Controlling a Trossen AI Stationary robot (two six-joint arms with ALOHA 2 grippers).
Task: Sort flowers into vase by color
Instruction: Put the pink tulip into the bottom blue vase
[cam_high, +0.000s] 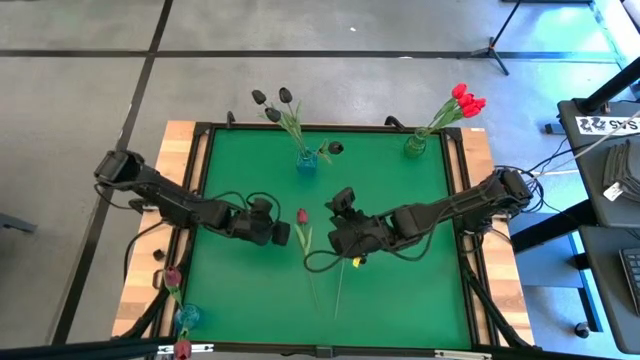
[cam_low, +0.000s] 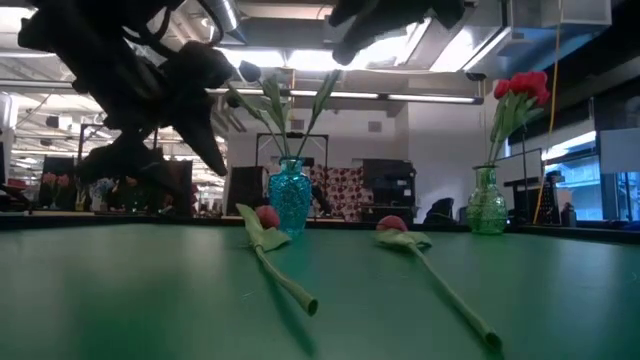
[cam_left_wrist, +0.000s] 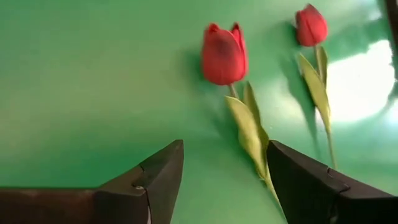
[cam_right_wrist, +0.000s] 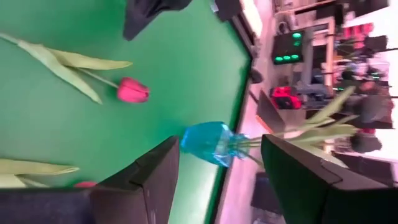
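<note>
Two red flowers lie flat on the green mat (cam_high: 400, 290), heads toward the far edge. The left one (cam_high: 301, 216) shows in the left wrist view (cam_left_wrist: 224, 55). The right one (cam_low: 392, 224) is partly hidden under my right arm in the high view. My left gripper (cam_high: 288, 233) hovers open just left of the left flower, which lies ahead of its fingers (cam_left_wrist: 224, 149). My right gripper (cam_high: 342, 202) is open, high above the mat, and faces the blue vase (cam_right_wrist: 208, 143). That vase (cam_high: 305, 160) holds black flowers. The green vase (cam_high: 415, 145) holds red ones.
A third vase (cam_high: 185, 318) with dark red flowers stands on the mat at the near left corner. A small dark round thing (cam_high: 335, 147) lies by the far edge. Bare mat lies at the right. Room clutter shows beyond the far edge.
</note>
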